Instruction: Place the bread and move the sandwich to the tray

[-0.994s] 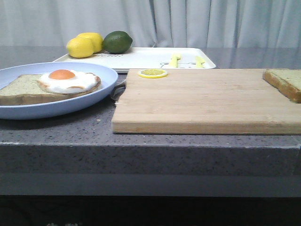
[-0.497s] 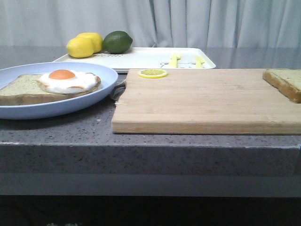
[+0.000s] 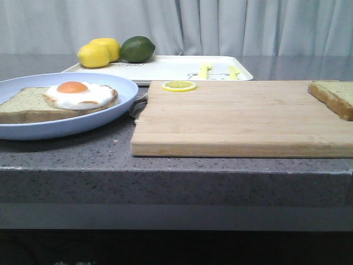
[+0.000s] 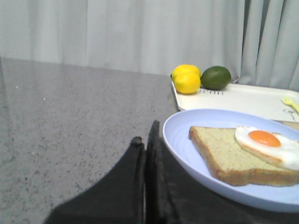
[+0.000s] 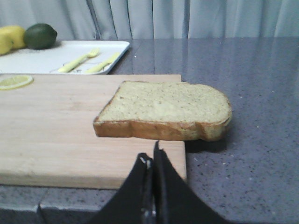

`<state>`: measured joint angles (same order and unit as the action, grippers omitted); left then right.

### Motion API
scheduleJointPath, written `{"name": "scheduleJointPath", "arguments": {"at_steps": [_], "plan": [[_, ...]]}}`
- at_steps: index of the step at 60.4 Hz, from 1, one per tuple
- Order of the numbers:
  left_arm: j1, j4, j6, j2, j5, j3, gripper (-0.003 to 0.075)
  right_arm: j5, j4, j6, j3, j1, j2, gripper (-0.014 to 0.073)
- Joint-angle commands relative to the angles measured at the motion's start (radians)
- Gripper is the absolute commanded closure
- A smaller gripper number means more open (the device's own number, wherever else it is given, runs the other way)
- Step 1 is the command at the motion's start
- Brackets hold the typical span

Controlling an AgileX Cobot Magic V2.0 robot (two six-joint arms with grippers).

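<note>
Now, with both black grippers pinched together and empty: open the right gripper (image 5: 153, 156) wide, then pinch the thick speckled greenish-beige bread slice (image 5: 166, 115) by its brown crust where it overhangs the right edge of the light wooden cutting board (image 5: 56, 126). Carry level toward the egg-topped slice (image 3: 52, 100) on the pale blue round plate (image 3: 118, 113) at left.

no text can be read; the tray's (image 3: 165, 69) dark print is illegible.
</note>
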<state>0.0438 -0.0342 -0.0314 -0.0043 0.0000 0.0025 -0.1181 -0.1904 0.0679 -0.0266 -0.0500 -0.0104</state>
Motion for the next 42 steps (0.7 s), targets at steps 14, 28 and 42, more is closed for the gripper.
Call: {"name": "scheduleJointPath", "arguments": {"at_steps": [14, 28, 42], "plan": [[-0.001, -0.103, -0.009, -0.019, -0.299, -0.043, 0.0739, -0.013, -0.044, 0.005, 0.27, -0.001, 0.017, 0.0652], [-0.001, -0.047, -0.007, 0.156, 0.036, -0.291, 0.0739, -0.191, -0.01, 0.005, 0.56, -0.001, 0.271, 0.0652], [-0.001, 0.084, -0.007, 0.441, 0.087, -0.455, 0.0739, -0.183, -0.01, 0.005, 0.645, -0.001, 0.526, 0.0652]]}}
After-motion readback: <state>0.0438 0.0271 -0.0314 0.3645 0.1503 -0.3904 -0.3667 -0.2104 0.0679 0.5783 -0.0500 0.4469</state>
